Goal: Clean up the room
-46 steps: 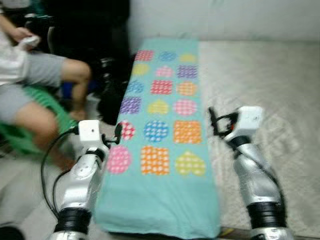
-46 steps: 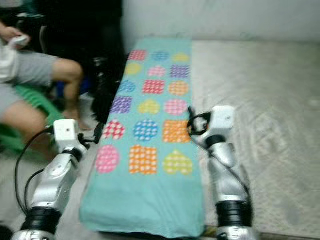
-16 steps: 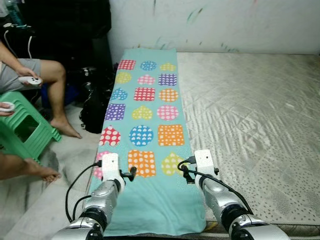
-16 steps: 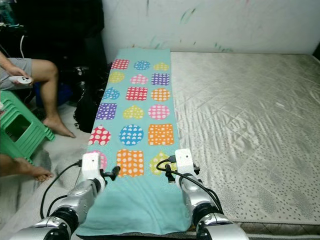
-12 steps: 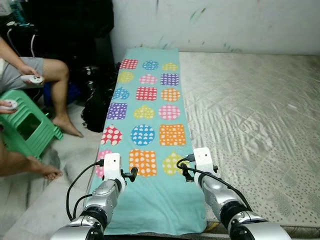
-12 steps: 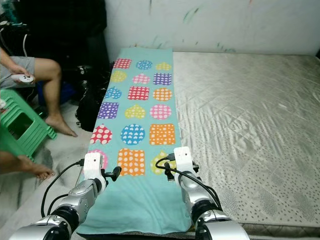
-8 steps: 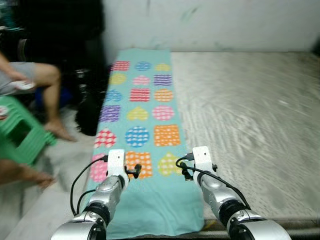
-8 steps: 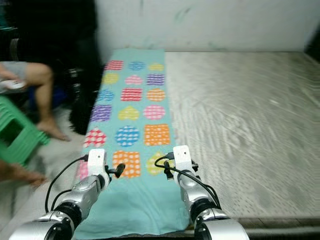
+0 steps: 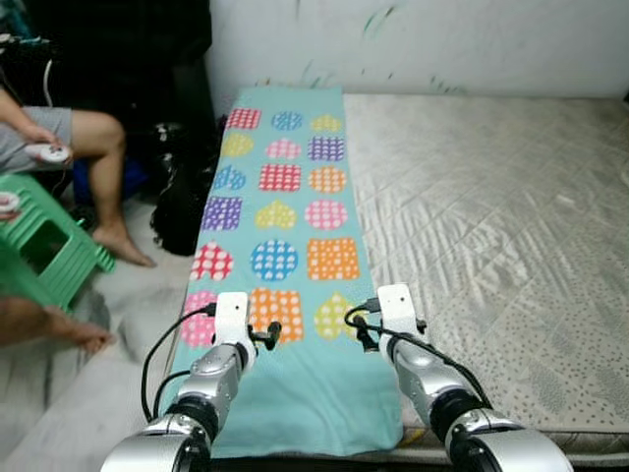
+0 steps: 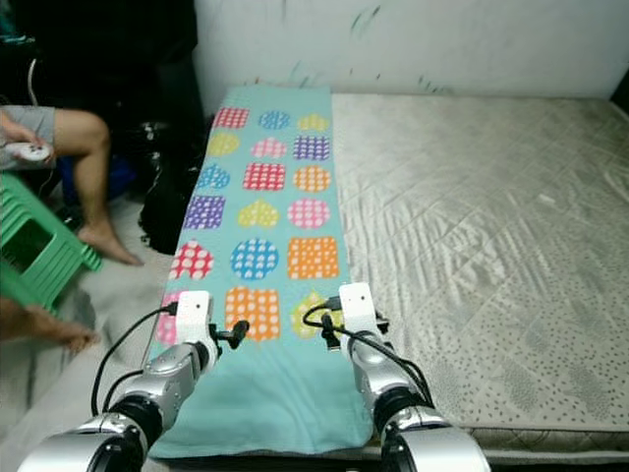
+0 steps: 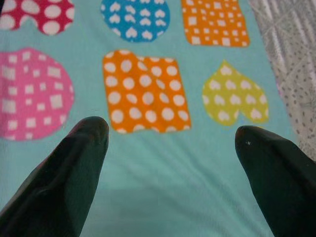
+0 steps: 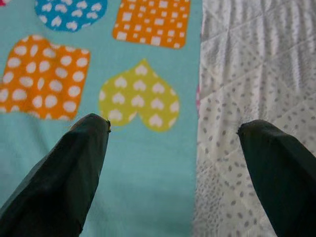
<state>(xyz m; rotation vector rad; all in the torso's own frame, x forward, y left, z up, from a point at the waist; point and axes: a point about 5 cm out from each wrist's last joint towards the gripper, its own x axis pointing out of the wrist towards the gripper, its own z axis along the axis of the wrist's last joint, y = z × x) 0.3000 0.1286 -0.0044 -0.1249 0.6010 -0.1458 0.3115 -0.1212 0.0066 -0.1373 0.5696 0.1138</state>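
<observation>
A pale quilted mattress (image 9: 491, 206) lay along a scuffed white wall (image 9: 423, 39), and down its left side ran a long teal blanket (image 9: 280, 216) printed with rows of coloured hearts, circles and squares, spread flat from the wall to the near edge. Both arms were held out low over the near end of that blanket. The left gripper (image 11: 170, 133) hovered above the cloth with its two black fingers (image 11: 79, 148) spread wide apart, an orange dotted patch (image 11: 145, 91) lying between and beyond them; nothing was held. The right gripper (image 12: 173, 131) hung over the blanket's right border, its fingers (image 12: 81, 148) likewise wide apart, one above the teal cloth near a yellow heart (image 12: 138, 96) and the other above the bare mattress. To the robot's left, off the mattress, a person (image 9: 69, 138) sat with bare legs, holding a white controller (image 9: 49, 152) in one hand, beside a green plastic stool (image 9: 44, 251). A black bag (image 9: 182, 211) stood on the floor against the mattress edge, with dark clutter behind it.
</observation>
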